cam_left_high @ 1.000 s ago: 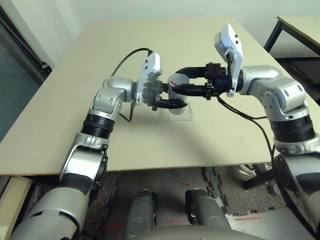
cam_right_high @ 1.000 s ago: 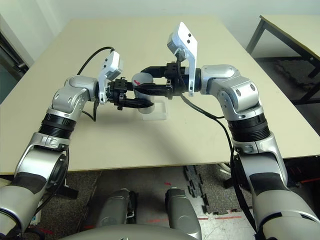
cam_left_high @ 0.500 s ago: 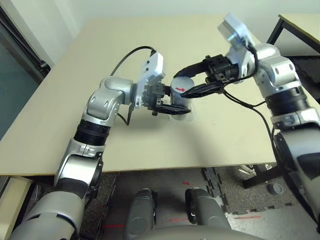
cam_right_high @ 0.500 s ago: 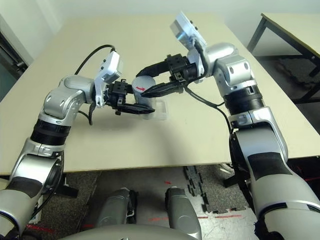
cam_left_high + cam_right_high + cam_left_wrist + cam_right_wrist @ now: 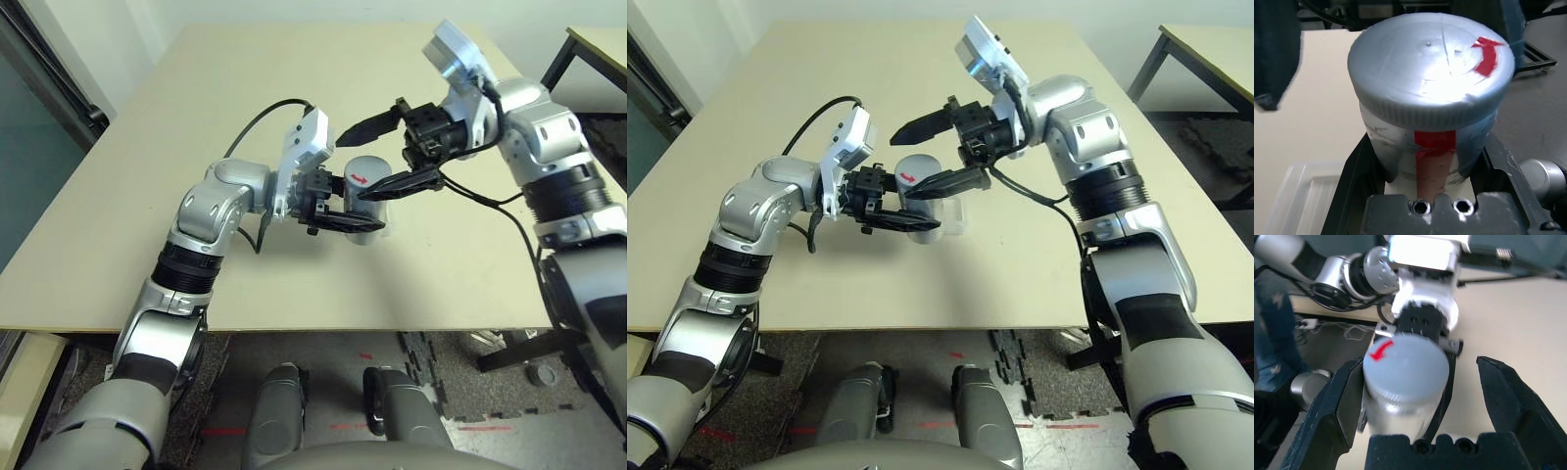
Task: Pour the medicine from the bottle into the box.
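Above the middle of a beige rectangular tabletop (image 5: 196, 127), the robot's left gripper (image 5: 355, 215) is clamped on the lower body of a small silver-grey cylindrical bottle (image 5: 364, 186), holding it upright and clear of the table surface. The bottle carries a grey ribbed round cap (image 5: 1430, 58) marked with a red arrow, and a red strip runs down its side between the black fingers (image 5: 1352, 186) in the left wrist view. From the right, the right gripper (image 5: 377, 157) reaches in with its jaws spread wide: one black finger stands up and clear on the far side of the cap, the other lies along the near right side of the bottle's top, and whether that finger touches the cap cannot be told. In the right wrist view the cap sits close against one finger (image 5: 1334, 406), with a broad gap to the other. Beyond the bottle, resting on the table, lies a small shallow square tray of clear plastic (image 5: 955, 217) with rounded corners, its right edge showing past the bottle. A black cable (image 5: 260, 117) loops over the left wrist.
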